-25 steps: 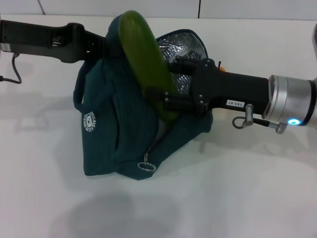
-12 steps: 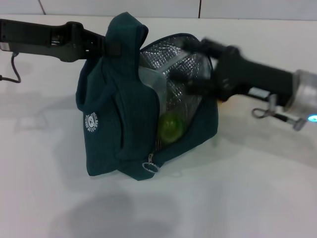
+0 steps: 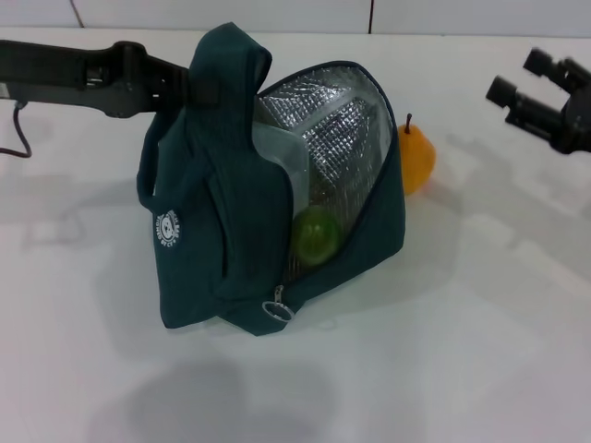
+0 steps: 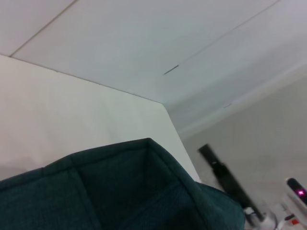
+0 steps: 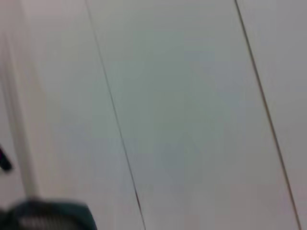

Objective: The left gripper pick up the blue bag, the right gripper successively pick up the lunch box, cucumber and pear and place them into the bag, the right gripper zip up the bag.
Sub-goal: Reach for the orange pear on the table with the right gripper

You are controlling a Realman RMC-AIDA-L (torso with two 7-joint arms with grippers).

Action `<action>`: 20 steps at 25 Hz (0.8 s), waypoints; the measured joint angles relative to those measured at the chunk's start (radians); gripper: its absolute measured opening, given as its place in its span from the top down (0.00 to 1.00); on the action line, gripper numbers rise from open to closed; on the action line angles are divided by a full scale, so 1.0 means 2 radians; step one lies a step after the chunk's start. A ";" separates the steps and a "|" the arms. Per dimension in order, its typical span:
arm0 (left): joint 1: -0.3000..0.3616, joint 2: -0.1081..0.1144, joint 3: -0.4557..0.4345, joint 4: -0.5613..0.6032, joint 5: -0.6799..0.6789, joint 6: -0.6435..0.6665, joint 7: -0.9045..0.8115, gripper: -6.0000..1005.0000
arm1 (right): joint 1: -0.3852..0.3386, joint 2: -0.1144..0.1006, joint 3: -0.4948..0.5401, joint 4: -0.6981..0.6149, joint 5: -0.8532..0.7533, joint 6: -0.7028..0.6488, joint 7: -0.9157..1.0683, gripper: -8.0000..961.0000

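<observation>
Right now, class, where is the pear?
In the head view, the pear stands on the white table just behind the blue bag, on its right side, left of the open right gripper.

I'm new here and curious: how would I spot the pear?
Find the large dark teal fabric bag standing open on the white table, its silver foil lining showing. Just behind its right edge sits the small orange-yellow pear with a thin dark stem, the only orange thing there.

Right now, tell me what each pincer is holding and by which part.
The left pincer holds the blue bag by its raised top edge beside the opening. The right pincer is open and holds nothing, out past the pear.
</observation>
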 joint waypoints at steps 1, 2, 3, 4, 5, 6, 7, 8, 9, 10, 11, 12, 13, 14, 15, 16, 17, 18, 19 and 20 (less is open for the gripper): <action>0.000 0.000 0.000 0.000 0.000 0.000 0.000 0.95 | 0.001 0.000 0.000 0.000 -0.014 0.015 0.000 0.13; -0.001 0.000 0.000 -0.001 0.000 0.000 0.000 0.95 | 0.004 0.001 0.001 0.000 -0.026 0.028 0.000 0.13; -0.001 0.000 0.000 -0.002 0.000 0.000 0.000 0.95 | 0.006 0.003 0.001 0.000 -0.033 0.037 0.000 0.13; -0.001 -0.001 0.000 -0.002 0.000 0.000 0.000 0.95 | 0.010 0.006 0.001 0.000 -0.046 0.055 0.000 0.13; 0.000 -0.001 0.000 -0.002 0.000 0.000 0.000 0.95 | 0.016 0.010 0.001 -0.001 -0.057 0.073 -0.002 0.13; 0.000 -0.002 0.000 -0.002 0.000 0.000 0.000 0.95 | 0.020 0.014 0.002 -0.002 -0.066 0.086 -0.005 0.13; 0.001 -0.002 0.000 -0.002 0.000 0.000 0.000 0.95 | 0.025 0.018 0.001 -0.003 -0.075 0.098 -0.011 0.13; 0.001 -0.002 0.000 -0.002 0.000 0.000 -0.001 0.95 | 0.030 0.022 0.001 -0.003 -0.082 0.107 -0.019 0.13; 0.001 -0.002 0.000 -0.002 0.000 0.000 -0.001 0.95 | 0.035 0.025 0.001 -0.004 -0.087 0.114 -0.027 0.13; 0.002 -0.002 0.000 -0.002 0.000 0.000 -0.001 0.95 | 0.040 0.026 0.000 -0.004 -0.091 0.119 -0.034 0.14; 0.002 -0.003 0.000 -0.002 0.000 -0.001 -0.001 0.95 | 0.043 0.027 -0.001 -0.003 -0.092 0.121 -0.037 0.14; 0.001 -0.003 0.000 -0.002 0.000 -0.001 -0.001 0.95 | 0.049 0.028 -0.002 -0.003 -0.092 0.124 -0.039 0.14; 0.001 -0.003 0.000 -0.002 0.000 -0.001 -0.001 0.95 | 0.054 0.029 -0.002 -0.001 -0.093 0.127 -0.039 0.14; 0.001 -0.003 0.000 -0.002 0.000 -0.001 -0.002 0.95 | 0.058 0.029 -0.002 0.000 -0.093 0.130 -0.039 0.14; 0.000 -0.003 0.000 -0.002 0.000 -0.001 -0.002 0.95 | 0.062 0.029 -0.002 0.000 -0.093 0.135 -0.039 0.14; -0.001 -0.003 0.000 -0.002 0.000 -0.001 -0.002 0.95 | 0.065 0.029 -0.004 0.000 -0.093 0.139 -0.040 0.14; -0.002 -0.003 0.000 -0.002 0.000 -0.001 -0.002 0.95 | 0.068 0.029 -0.006 0.000 -0.093 0.142 -0.040 0.14; -0.002 -0.004 0.000 -0.002 0.000 -0.001 -0.002 0.95 | 0.072 0.029 -0.010 0.001 -0.093 0.145 -0.040 0.15; -0.002 -0.004 0.000 -0.002 0.000 -0.001 -0.002 0.95 | 0.076 0.029 -0.015 0.001 -0.093 0.147 -0.040 0.15; -0.002 -0.004 0.000 -0.002 0.000 -0.002 -0.002 0.95 | 0.079 0.030 -0.020 0.002 -0.093 0.149 -0.040 0.15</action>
